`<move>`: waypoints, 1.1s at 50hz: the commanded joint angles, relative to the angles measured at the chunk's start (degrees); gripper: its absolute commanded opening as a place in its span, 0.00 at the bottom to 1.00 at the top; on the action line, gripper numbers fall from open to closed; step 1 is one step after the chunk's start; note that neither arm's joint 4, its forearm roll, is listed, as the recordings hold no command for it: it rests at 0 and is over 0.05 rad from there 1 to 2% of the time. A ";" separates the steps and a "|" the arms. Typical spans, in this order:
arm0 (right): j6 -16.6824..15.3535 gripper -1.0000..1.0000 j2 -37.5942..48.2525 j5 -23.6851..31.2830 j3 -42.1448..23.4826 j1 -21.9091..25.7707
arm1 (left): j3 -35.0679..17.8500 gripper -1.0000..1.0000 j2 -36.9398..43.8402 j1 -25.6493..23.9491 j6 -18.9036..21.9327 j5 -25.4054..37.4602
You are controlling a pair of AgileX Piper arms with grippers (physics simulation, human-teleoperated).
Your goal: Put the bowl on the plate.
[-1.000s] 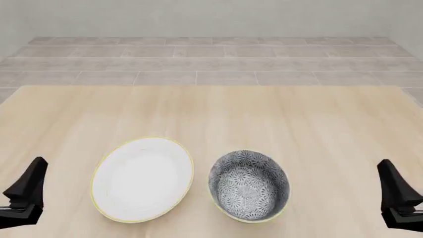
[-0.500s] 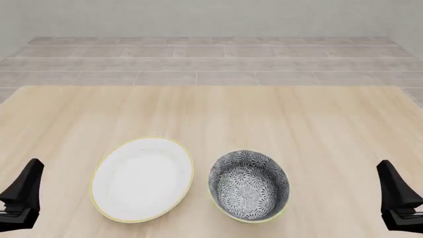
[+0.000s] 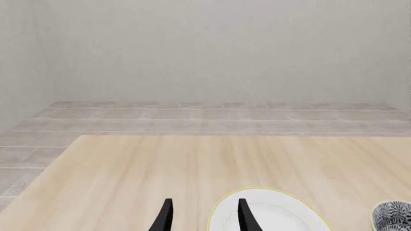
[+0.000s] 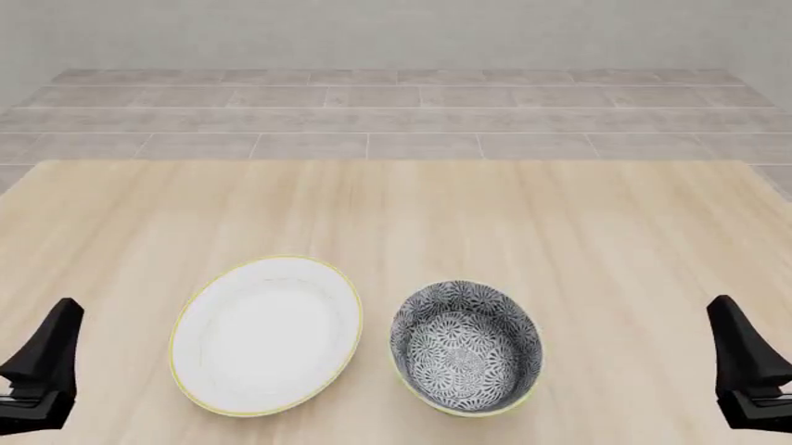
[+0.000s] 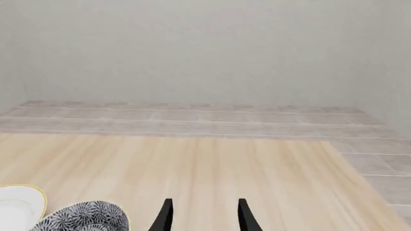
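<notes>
The bowl, black-and-white floral with a thin yellowish rim, stands upright on the table right of centre near the front. Just to its left, with a small gap, lies the flat white plate with its gold rim. My left gripper hovers at the front left corner, well left of the plate. Its fingers are apart with nothing between them. My right gripper sits at the front right, well right of the bowl, open and empty too. The left wrist view catches the plate and an edge of the bowl.
The light wooden table stretches far ahead of both dishes. A grey tiled floor and a pale wall lie beyond its far edge. In the right wrist view the bowl and a sliver of the plate show beside my open right gripper.
My left gripper has sunk slightly lower and a bit leftward since a second ago. The right gripper, bowl and plate have not moved.
</notes>
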 commanded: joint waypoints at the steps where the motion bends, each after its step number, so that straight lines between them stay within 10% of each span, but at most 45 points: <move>1: -0.41 1.00 2.21 -0.96 -1.13 0.17 | 0.20 1.00 -0.05 -0.04 -0.17 -0.29; 55: -3.70 1.00 30.14 -3.30 -18.92 11.71 | -0.51 1.00 -0.09 -0.10 -0.89 0.19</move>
